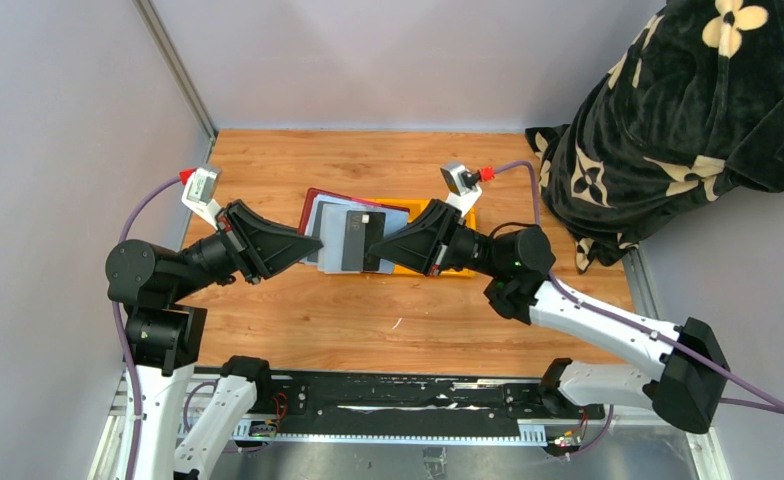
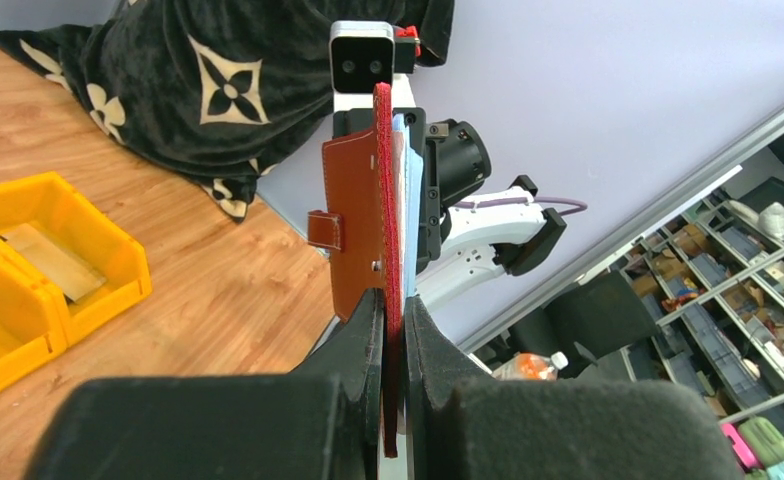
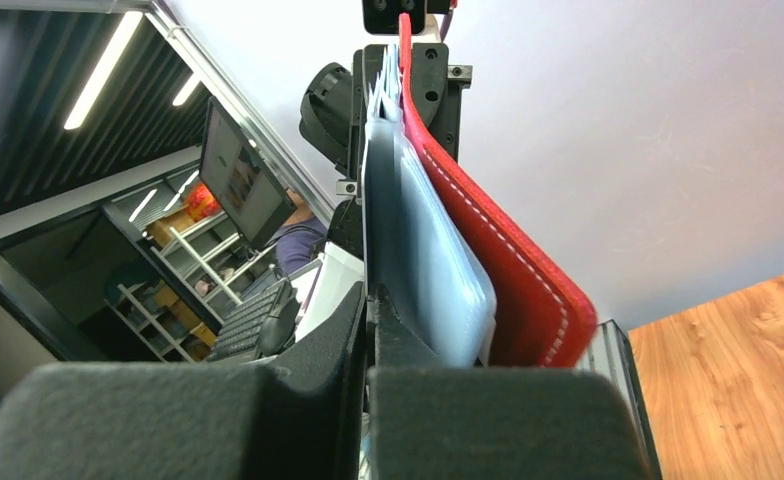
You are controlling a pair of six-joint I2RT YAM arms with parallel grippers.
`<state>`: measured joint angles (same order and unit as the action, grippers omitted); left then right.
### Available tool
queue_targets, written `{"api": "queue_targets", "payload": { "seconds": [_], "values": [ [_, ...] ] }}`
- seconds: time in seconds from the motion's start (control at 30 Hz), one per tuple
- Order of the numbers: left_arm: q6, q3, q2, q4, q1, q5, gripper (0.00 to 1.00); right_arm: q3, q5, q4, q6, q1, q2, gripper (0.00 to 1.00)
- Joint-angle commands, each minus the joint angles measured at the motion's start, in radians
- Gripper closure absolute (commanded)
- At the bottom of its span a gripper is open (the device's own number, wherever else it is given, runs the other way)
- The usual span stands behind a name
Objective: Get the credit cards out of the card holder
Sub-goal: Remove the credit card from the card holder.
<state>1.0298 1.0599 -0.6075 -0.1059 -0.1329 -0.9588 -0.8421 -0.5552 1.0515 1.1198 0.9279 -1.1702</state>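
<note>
Two arms held the open holder [image 2: 353, 230] in the air over the tray [image 2: 118, 262], above the surface [image 1: 368, 320]. The left jaws were clamped on the holder's red edge. The right jaws were closed at the rim of the grey sleeves [image 3: 418, 250]; what they pinched I could not tell. One dark card [image 1: 372, 240] showed among the sleeves. One tan card [image 2: 53, 262] lay in a tray compartment.

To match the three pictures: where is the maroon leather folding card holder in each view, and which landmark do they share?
Top external: maroon leather folding card holder at centre, open.
Left wrist: card holder edge-on, upright, at centre.
Right wrist: card holder edge-on, from centre to top.
Shared landmark: wooden table top.
</note>
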Motion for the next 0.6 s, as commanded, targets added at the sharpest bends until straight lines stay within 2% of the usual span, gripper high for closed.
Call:
{"api": "queue_targets", "payload": {
  "seconds": [0.0,0.3,0.57],
  "values": [
    [0.011,0.024,-0.002,0.032,0.003,-0.009,1.00,0.044,0.021,-0.050,-0.057,0.006,0.079,1.00],
    [0.007,0.035,-0.008,0.048,0.003,-0.023,1.00,0.115,0.053,-0.214,-0.139,-0.022,0.237,1.00],
    [-0.012,0.041,-0.013,0.057,0.003,-0.044,1.00,0.127,0.099,-0.593,-0.254,-0.131,0.463,1.00]
  ]
}}
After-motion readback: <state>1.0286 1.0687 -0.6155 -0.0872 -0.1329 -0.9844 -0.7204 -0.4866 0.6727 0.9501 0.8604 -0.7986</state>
